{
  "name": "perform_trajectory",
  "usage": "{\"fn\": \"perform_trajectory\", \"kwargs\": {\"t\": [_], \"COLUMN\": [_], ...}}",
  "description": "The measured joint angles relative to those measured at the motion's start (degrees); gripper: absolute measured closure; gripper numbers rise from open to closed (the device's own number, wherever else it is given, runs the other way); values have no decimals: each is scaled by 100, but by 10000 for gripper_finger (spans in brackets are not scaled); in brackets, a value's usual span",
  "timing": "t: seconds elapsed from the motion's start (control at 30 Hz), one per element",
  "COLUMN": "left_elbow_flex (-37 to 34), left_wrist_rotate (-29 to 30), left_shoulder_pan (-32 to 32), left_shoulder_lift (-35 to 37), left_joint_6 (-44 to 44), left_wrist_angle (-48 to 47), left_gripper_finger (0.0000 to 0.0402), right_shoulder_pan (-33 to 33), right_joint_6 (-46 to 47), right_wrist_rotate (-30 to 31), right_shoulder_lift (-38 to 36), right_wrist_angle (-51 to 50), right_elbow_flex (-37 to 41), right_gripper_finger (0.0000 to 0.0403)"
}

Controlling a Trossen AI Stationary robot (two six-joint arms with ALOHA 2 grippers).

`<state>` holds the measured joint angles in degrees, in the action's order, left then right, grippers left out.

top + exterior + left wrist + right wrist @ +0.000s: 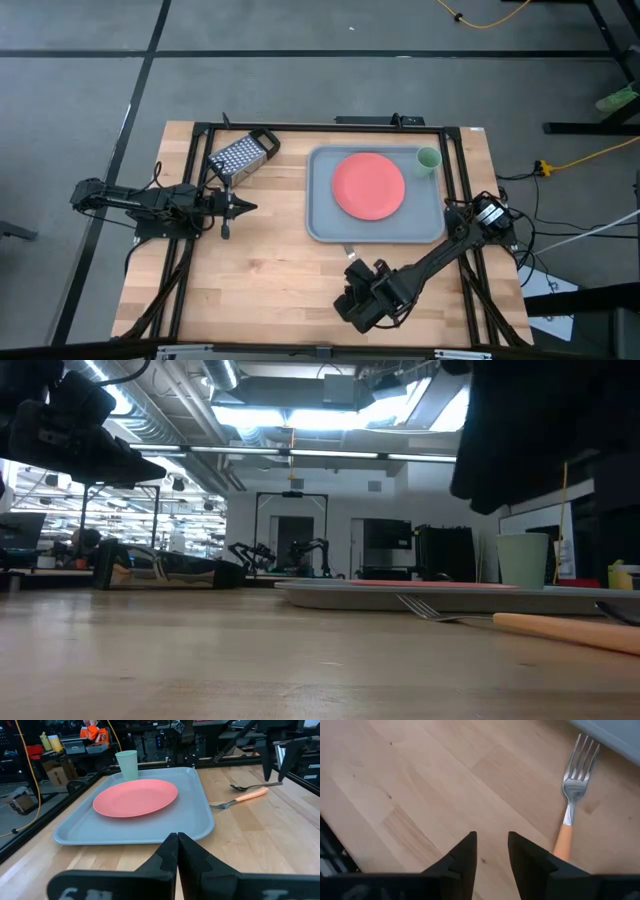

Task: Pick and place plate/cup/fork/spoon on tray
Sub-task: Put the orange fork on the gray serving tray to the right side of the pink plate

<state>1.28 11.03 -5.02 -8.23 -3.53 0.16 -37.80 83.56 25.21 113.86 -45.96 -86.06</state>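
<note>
Robotics lab: ceiling ducts (190, 405), workbenches (60, 572).

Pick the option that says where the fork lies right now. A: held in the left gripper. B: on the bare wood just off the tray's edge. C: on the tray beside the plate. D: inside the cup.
B: the fork lies flat on the wooden table, tines toward the tray rim, held by no gripper.

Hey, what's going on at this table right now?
A two-armed robot is loading tableware onto a grey-blue tray. The coral plate and green cup are already on it. The fork and spoon lie on the wood beside the tray. The right gripper hangs open above the table next to the fork, holding nothing. The left gripper waits shut near a metal grater.
</note>
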Motion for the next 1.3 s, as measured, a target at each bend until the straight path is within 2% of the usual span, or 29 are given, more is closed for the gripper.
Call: {"fn": "perform_trajectory", "kwargs": {"t": [0.13,0.23,0.37,0.5,0.63,0.8,1.0,1.3], "left_elbow_flex": [0,0,0,0,0,0,0,0], "left_wrist_rotate": [2,0,0,2,2,2,1,0], "left_shoulder_pan": [2,2,0,2,2,2,2,1], "left_shoulder_lift": [0,0,0,0,0,0,0,0], "left_joint_6": [0,2,1,2,0,2,1,2], "left_wrist_angle": [0,0,0,0,0,0,0,0], "left_gripper_finger": [401,401,401,401,401,401,401,401], "right_shoulder_pan": [0,70,186,269,344,445,495,503], "right_joint_6": [75,857,1367,1317,1113,634,325,309], "right_wrist_rotate": [186,191,-240,-700,-648,-955,-977,-977], "right_shoulder_lift": [0,0,-4,-4,-1,-2,-2,135], "right_wrist_angle": [-225,-875,-1365,-914,-813,-605,-188,-224], "right_elbow_flex": [2,2,175,503,692,791,782,780], "right_gripper_finger": [288,288,288,288,288,288,288,288]}}
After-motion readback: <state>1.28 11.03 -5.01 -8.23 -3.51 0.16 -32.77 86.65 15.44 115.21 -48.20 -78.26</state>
